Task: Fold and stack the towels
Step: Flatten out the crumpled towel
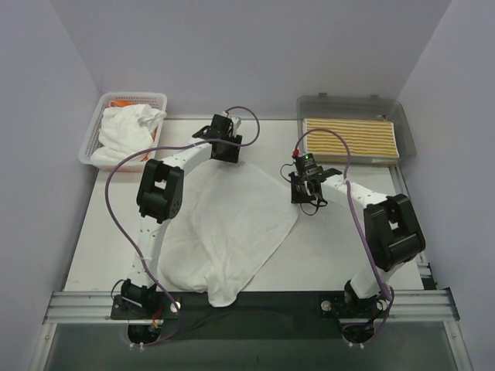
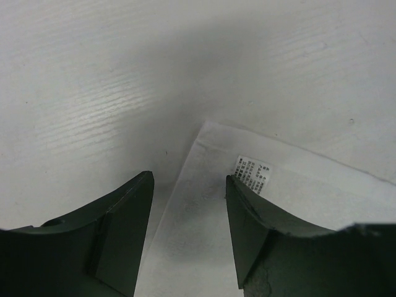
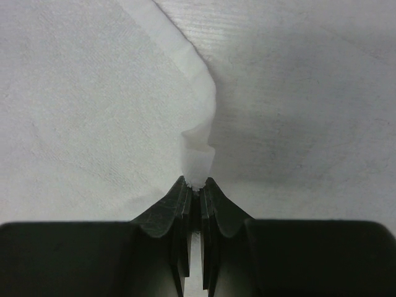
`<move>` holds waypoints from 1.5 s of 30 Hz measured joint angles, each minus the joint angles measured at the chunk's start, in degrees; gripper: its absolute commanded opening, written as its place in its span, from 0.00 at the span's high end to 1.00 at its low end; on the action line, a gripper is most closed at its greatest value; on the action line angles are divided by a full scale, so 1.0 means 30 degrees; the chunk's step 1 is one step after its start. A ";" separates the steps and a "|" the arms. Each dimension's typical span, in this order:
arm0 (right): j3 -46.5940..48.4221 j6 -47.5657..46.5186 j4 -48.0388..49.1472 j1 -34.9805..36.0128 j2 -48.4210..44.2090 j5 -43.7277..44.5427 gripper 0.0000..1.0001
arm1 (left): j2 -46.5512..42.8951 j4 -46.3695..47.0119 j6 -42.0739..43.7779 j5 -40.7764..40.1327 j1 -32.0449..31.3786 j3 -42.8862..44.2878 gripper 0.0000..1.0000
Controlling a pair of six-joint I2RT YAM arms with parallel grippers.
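Note:
A large white towel point(image 1: 232, 224) lies spread over the table's middle, its near end hanging over the front edge. My left gripper point(image 1: 227, 154) sits at the towel's far corner. In the left wrist view the gripper point(image 2: 189, 179) is open, its jaws on either side of that corner point(image 2: 198, 210), with the care label point(image 2: 253, 172) beside the right finger point(image 2: 253, 229). My right gripper point(image 1: 308, 202) is at the towel's right edge. In the right wrist view it point(image 3: 197, 183) is shut on a bunched fold of that edge point(image 3: 197, 154).
A white mesh basket point(image 1: 97, 124) at the back left holds crumpled white towels point(image 1: 128, 131) and a bit of orange cloth point(image 1: 124, 103). A grey tray point(image 1: 402, 116) at the back right holds a folded yellow-striped towel point(image 1: 348, 139). Purple cables loop above both arms.

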 measured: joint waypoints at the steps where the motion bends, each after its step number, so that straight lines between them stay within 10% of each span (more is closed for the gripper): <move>1: 0.0000 0.0044 0.0015 0.0029 0.0000 -0.0029 0.99 | 0.0160 0.0102 0.0000 -0.0029 0.0000 0.0036 0.39; 17: -0.0109 0.0255 0.0197 0.0517 0.0015 -0.0219 0.99 | 0.1384 0.2266 0.1632 -0.2943 -0.1341 0.0940 0.39; 21: -0.0175 0.0255 0.0189 0.0525 0.0015 -0.0226 1.00 | 0.1494 0.2149 0.1916 -0.3308 -0.1763 0.1129 0.55; 26: -0.0175 0.0255 0.0197 0.0525 0.0015 -0.0248 1.00 | 0.1625 0.1719 0.1902 -0.3009 -0.1996 0.1384 1.00; 45: 0.4189 -0.0379 -0.0189 -0.0284 0.1282 0.0226 1.00 | -0.3155 0.1486 0.0044 -0.3075 0.1246 -0.4488 1.00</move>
